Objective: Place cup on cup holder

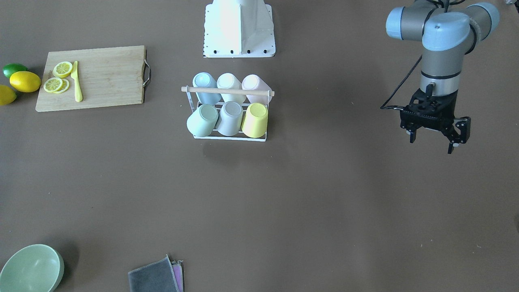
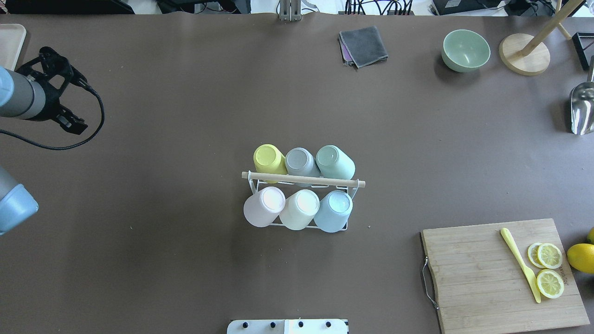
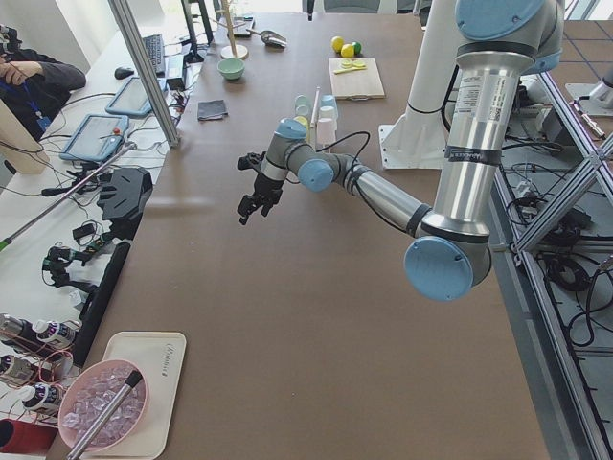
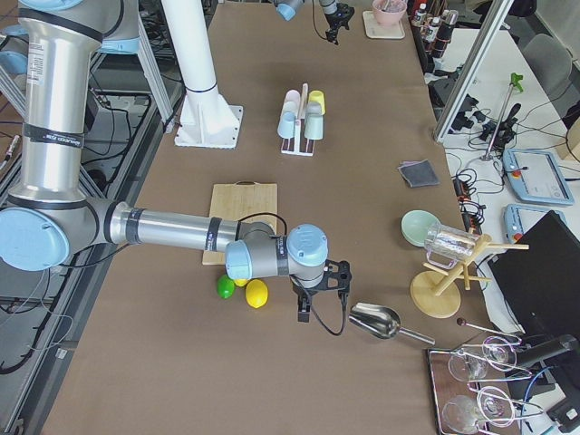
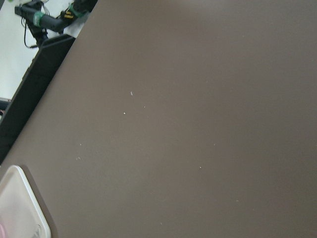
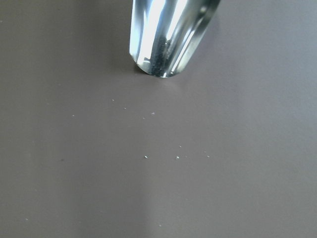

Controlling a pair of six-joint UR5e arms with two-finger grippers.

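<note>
The cup holder (image 2: 304,179), a white wire rack with a wooden rod handle, stands mid-table; it also shows in the front-facing view (image 1: 227,91). Several pastel cups sit upside down and tilted on its prongs: pink (image 2: 263,207), cream (image 2: 299,208) and pale blue (image 2: 333,210) in the near row, yellow (image 2: 269,159), grey (image 2: 300,161) and mint (image 2: 335,161) in the far row. My left gripper (image 1: 432,140) hangs open and empty above bare table, far to the holder's left (image 2: 69,93). My right gripper (image 4: 317,292) shows clearly only in the exterior right view, beside a metal scoop; I cannot tell its state.
A wooden cutting board (image 2: 482,283) with lemon slices and a yellow knife lies near right, lemons (image 2: 581,257) beside it. A green bowl (image 2: 465,50), grey cloth (image 2: 363,45), wooden stand base (image 2: 524,53) and metal scoop (image 2: 582,109) sit far right. A white tray (image 2: 9,44) is far left.
</note>
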